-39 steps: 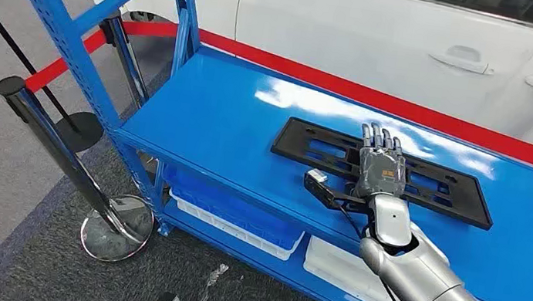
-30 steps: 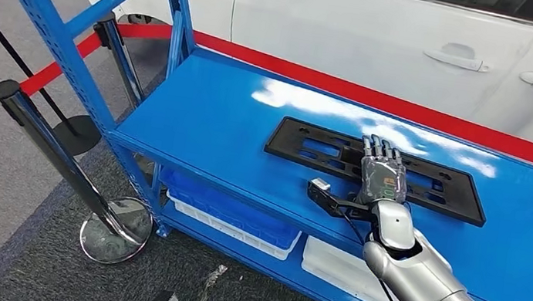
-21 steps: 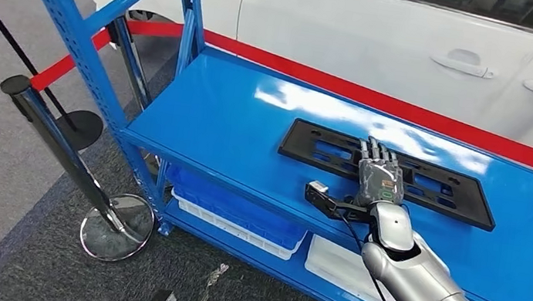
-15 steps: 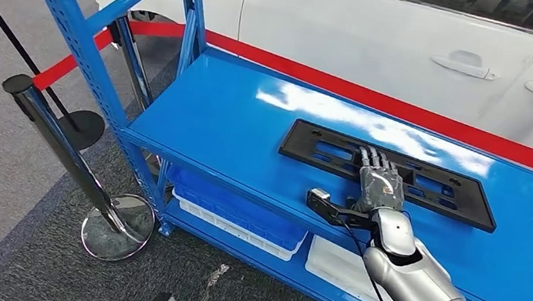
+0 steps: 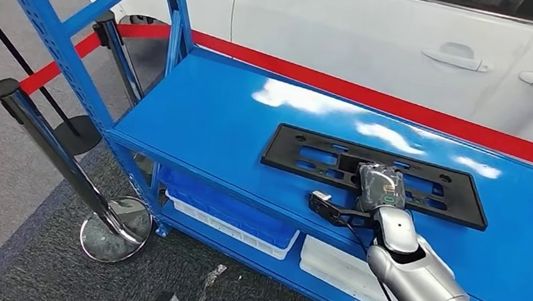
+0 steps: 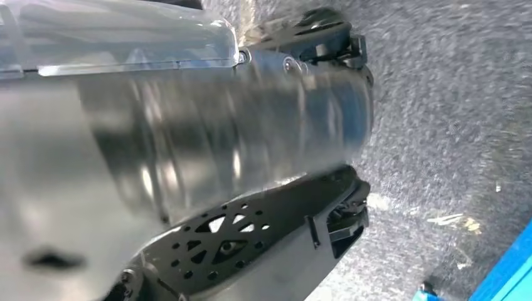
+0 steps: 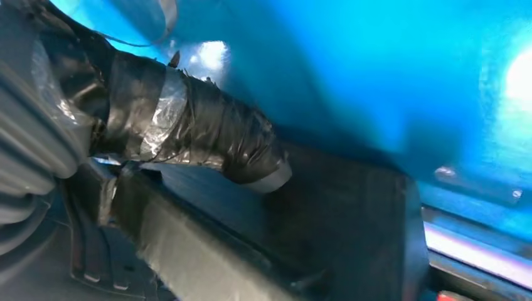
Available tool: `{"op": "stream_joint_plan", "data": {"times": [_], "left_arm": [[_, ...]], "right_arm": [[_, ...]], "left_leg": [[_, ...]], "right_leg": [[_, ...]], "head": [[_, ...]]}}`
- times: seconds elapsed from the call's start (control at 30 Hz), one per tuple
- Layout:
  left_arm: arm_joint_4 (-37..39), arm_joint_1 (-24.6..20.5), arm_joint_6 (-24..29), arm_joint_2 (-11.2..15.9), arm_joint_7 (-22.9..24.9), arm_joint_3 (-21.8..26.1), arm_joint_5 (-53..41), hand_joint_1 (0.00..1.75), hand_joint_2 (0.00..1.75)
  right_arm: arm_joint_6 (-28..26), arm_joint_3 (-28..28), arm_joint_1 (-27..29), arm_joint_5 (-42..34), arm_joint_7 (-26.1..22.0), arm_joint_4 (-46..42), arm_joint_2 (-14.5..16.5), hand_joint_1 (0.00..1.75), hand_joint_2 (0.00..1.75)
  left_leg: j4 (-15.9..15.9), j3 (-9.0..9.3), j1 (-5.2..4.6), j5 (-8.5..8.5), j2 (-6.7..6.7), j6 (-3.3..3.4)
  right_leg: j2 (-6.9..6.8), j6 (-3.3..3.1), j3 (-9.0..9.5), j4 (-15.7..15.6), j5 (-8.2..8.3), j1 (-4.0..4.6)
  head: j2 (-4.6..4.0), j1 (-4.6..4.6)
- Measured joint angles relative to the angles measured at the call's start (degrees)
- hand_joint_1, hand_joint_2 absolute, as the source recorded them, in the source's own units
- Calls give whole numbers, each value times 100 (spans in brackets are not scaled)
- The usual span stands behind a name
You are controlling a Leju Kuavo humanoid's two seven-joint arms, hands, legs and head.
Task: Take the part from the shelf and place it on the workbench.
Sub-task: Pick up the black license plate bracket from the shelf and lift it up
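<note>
Part (image 5: 309, 154), black and flat, lies on the blue shelf (image 5: 213, 120) in the head view, right hand (image 5: 380, 189) curled over its near edge. Right wrist view: taped thumb (image 7: 201, 135) presses the part (image 7: 351, 213). Left hand's state, cannot tell.

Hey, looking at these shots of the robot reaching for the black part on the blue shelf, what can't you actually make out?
- Right hand, head view: its curled fingers are hidden by its own back, so whether they grip the black part is unclear.
- Right wrist view: the thumb touches the part; the other fingers are out of sight.
- Left wrist view: blurred, with the robot's own body covering the left hand.
- White trays on the lower level: contents hidden by the blue shelf.
</note>
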Motion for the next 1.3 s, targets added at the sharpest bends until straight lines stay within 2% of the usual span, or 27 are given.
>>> {"op": "stream_joint_plan", "data": {"times": [0.03, 0.07, 0.1, 0.17, 0.23, 0.3, 0.37, 0.4, 0.43, 0.47, 0.53, 0.57, 0.6, 0.7, 0.77, 0.8, 0.87, 0.9, 0.93, 0.97, 1.03, 1.07, 1.1, 1.13, 1.23, 1.3], "left_arm": [[0, 6, -10, 5, -59, 1, -1, 0, 175], [0, 8, -18, 11, -133, 1, -4, 0, 175], [0, 12, -20, 16, -216, 1, -8, 0, 175], [0, 17, 10, 21, -403, 1, -24, 0, 175], [0, 22, 92, 25, -609, 1, -53, 0, 175], [0, 14, 172, 28, -811, 2, -78, 0, 175], [0, 13, 220, 23, -1022, 5, -74, 0, 175], [0, 20, 257, 20, -1125, 6, -64, 0, 175], [0, 28, 309, 16, -1209, 8, -54, 0, 175], [0, 36, 374, 10, -1272, 9, -39, 0, 175], [0, 49, 500, -5, -1352, 22, -12, 0, 175], [0, 56, 542, -14, -1378, 38, 0, 0, 175], [0, 65, 571, -21, -1397, 59, 5, 0, 175], [0, 110, 616, -42, -1410, 109, 14, 0, 175], [0, 127, 626, -53, -1409, 116, 16, 0, 175], [0, 128, 628, -57, -1409, 122, 17, 0, 175], [0, 131, 629, -67, -1409, 144, 20, 0, 175], [0, 134, 631, -70, -1407, 155, 30, 0, 175], [0, 138, 632, -74, -1399, 165, 42, 0, 175], [0, 139, 634, -77, -1374, 175, 56, 0, 175], [0, 137, 646, -78, -1276, 193, 86, 0, 175], [0, 135, 667, -77, -1211, 205, 102, 0, 175], [0, 135, 709, -75, -1158, 221, 116, 0, 175], [0, 136, 771, -73, -1117, 240, 130, 0, 175], [1, 147, 947, -71, -1064, 292, 172, 0, 175], [2, 144, 968, -68, -1044, 310, 187, 0, 175]], "right_arm": [[20, 4, -4, 58, 19, 6, 0, 175, 175], [28, 8, -3, 107, 41, 12, -1, 175, 175], [19, 11, 2, 145, 69, 16, -3, 175, 175], [-28, 13, 17, 182, 106, 20, -19, 175, 175], [-116, 11, 62, 172, 117, -5, -72, 175, 175], [-201, 6, 140, 166, 131, -76, -144, 175, 175], [-251, -4, 251, 214, 161, -213, -221, 175, 175], [-278, -10, 322, 259, 174, -311, -268, 175, 175], [-319, -19, 398, 316, 180, -438, -319, 175, 175], [-382, -35, 474, 380, 185, -588, -368, 175, 175], [-569, -107, 618, 519, 199, -968, -464, 175, 175], [-679, -162, 694, 603, 226, -1205, -503, 175, 175], [-768, -227, 792, 712, 268, -1484, -540, 175, 175], [-846, -414, 1162, 1092, 441, -2484, -650, 175, 175], [-816, -519, 1323, 1210, 499, -3057, -715, 175, 175], [-808, -573, 1373, 1228, 511, -3296, -738, 175, 175], [-814, -685, 1465, 1255, 523, -3691, -786, 175, 175], [-840, -731, 1515, 1288, 511, -3855, -802, 175, 175], [-891, -773, 1573, 1346, 491, -4010, -814, 175, 175], [-963, -818, 1640, 1443, 470, -4189, -822, 175, 175], [-1085, -942, 1793, 1682, 461, -4674, -831, 175, 175], [-1120, -1012, 1875, 1768, 472, -4973, -829, 175, 175], [-1144, -1075, 1963, 1794, 487, -5271, -820, 175, 175], [-1188, -1124, 2063, 1741, 497, -5558, -805, 175, 175], [-1538, -1209, 2396, 1156, 408, -6308, -723, 175, 175], [-1896, -1248, 2577, 509, 175, -6680, -656, 175, 175]], "left_leg": [[-382, 188, -14, 146, -1, 44], [-690, 334, -32, 227, -2, 79], [-868, 413, -50, 247, -3, 104], [-979, 451, -71, 240, -4, 134], [-1095, 507, -38, 309, 4, 174], [-1195, 554, -7, 370, 14, 218], [-1198, 545, -15, 375, 16, 248], [-1190, 541, -16, 369, 13, 253], [-1176, 539, -13, 359, 8, 254], [-1153, 539, -7, 343, 2, 245], [-1065, 519, -1, 279, -9, 198], [-999, 493, -9, 242, -10, 166], [-950, 468, -19, 214, -10, 136], [-913, 433, -24, 184, -10, 78], [-737, 362, -13, 45, -4, 25], [-486, 252, -3, -102, -1, -7], [230, -75, 11, -420, 0, -53], [518, -219, 16, -498, 0, -63], [627, -285, 16, -476, 0, -62], [517, -248, 16, -346, 0, -49], [-195, 73, 6, 46, -2, 18], [-555, 247, -9, 182, -4, 55], [-806, 370, -28, 242, -6, 87], [-920, 427, -48, 235, -9, 106], [-1053, 491, -43, 286, -13, 152], [-1158, 535, -14, 363, -2, 198]], "right_leg": [[6, 5, 5, -3, 0, 10], [11, 19, 1, -9, 5, 15], [12, 43, -8, -21, 16, 16], [13, 110, -7, -77, 54, 13], [8, 168, -10, -64, 21, 15], [9, 197, -185, 337, -237, 19], [13, 219, -504, 1042, -568, 19], [12, 233, -616, 1286, -632, 15], [11, 247, -642, 1340, -593, 7], [8, 261, -561, 1173, -453, -5], [-1, 285, -220, 479, -120, -33], [3, 270, -86, 198, -31, -35], [7, 244, -14, 45, -10, -27], [16, 129, -2, -2, -37, -1], [16, 63, 12, -24, -29, -21], [16, 37, 19, -34, -28, -29], [16, 11, 24, -36, -34, -24], [17, 5, 25, -34, -37, -18], [17, 2, 28, -33, -40, -13], [18, -1, 36, -32, -44, -7], [20, 1, 64, -36, -55, 2], [22, 10, 73, -41, -59, 10], [21, 26, 75, -48, -58, 13], [19, 48, 73, -61, -53, 12], [10, 137, 94, -97, -55, 12], [9, 173, 15, 153, -284, 21]], "head": [[0, 2], [0, 3], [0, 5], [0, 3], [0, 14], [0, 34], [0, 41], [0, 41], [0, 43], [0, 45], [0, 47], [1, 48], [1, 44], [1, 36], [1, 15], [0, 2], [0, -15], [0, -14], [0, -15], [0, -15], [0, -12], [0, -9], [0, -12], [0, -10], [1, -11], [1, 10]]}}
